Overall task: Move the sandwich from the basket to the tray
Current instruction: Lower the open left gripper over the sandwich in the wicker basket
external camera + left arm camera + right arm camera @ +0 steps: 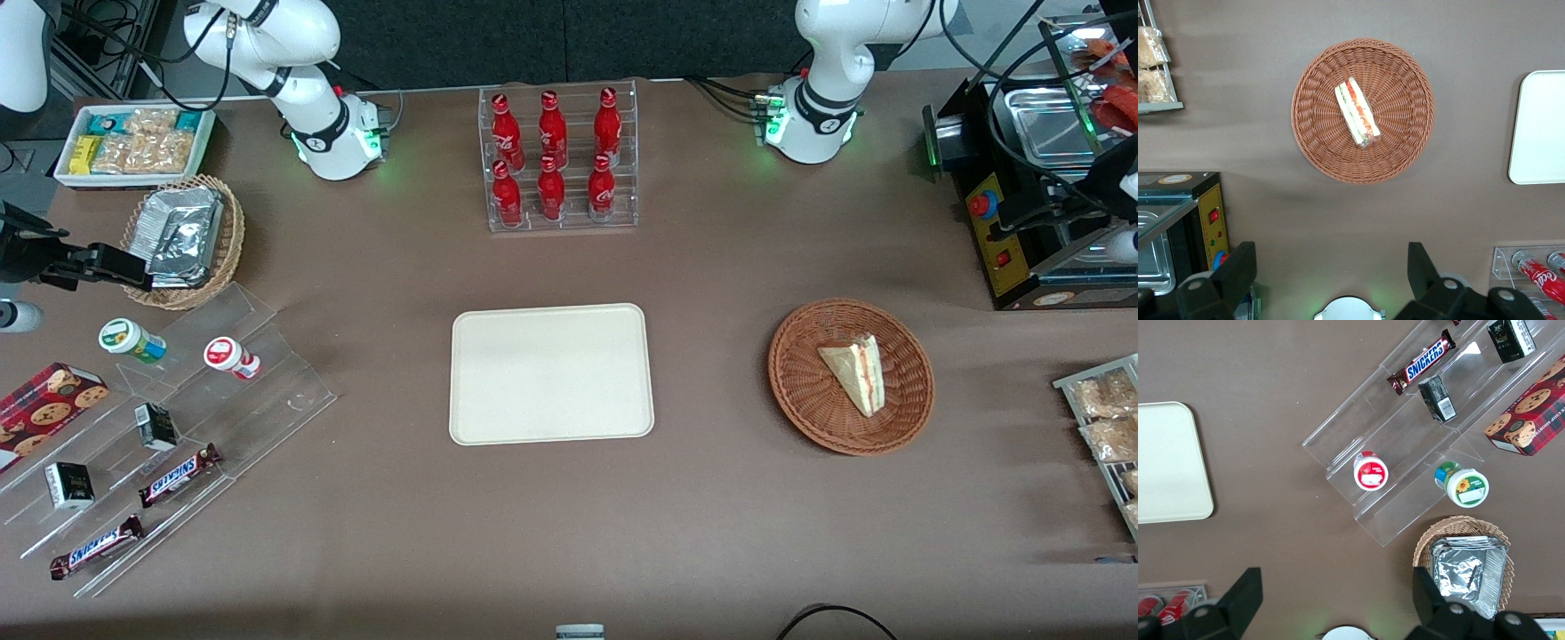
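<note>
The sandwich (855, 373) is a pale wedge with red and green filling, lying in the round reddish-brown basket (800, 391) toward the working arm's end of the table. The left wrist view shows the sandwich (1357, 113) in the basket (1318, 133) from high above. The cream tray (551, 373) lies bare at the table's middle, beside the basket; its edge shows in the wrist view (1541, 127). My left gripper (1331, 257) is open and empty, held high, farther from the front camera than the basket. In the front view it (1111, 178) hangs over the black oven.
A black oven (1022, 196) stands at the working arm's end. A rack of snack packets (1102, 418) lies nearer the camera. A clear rack of red bottles (560, 160) stands farther from the camera than the tray. An acrylic stand (178, 418) and a foil-packet basket (187, 240) sit toward the parked arm's end.
</note>
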`<act>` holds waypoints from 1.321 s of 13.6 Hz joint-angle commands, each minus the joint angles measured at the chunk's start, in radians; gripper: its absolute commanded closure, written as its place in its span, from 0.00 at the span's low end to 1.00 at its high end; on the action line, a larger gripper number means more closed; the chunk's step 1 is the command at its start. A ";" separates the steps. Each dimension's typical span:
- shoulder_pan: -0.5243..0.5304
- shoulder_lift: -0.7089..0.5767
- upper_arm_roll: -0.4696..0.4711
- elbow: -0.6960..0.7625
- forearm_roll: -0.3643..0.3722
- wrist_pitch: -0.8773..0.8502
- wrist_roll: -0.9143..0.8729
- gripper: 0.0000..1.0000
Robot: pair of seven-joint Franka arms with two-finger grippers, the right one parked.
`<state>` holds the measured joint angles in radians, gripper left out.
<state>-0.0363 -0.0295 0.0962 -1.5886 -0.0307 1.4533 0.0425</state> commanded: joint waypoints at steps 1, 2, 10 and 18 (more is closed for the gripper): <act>0.004 0.004 -0.012 0.029 0.000 -0.034 0.016 0.00; 0.003 0.006 -0.012 0.035 -0.001 -0.045 0.014 0.00; -0.063 0.146 0.005 -0.066 0.040 0.171 -0.501 0.00; -0.063 0.184 0.003 -0.491 0.022 0.782 -0.668 0.00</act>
<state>-0.0909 0.1853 0.0945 -1.9597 -0.0077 2.1052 -0.5952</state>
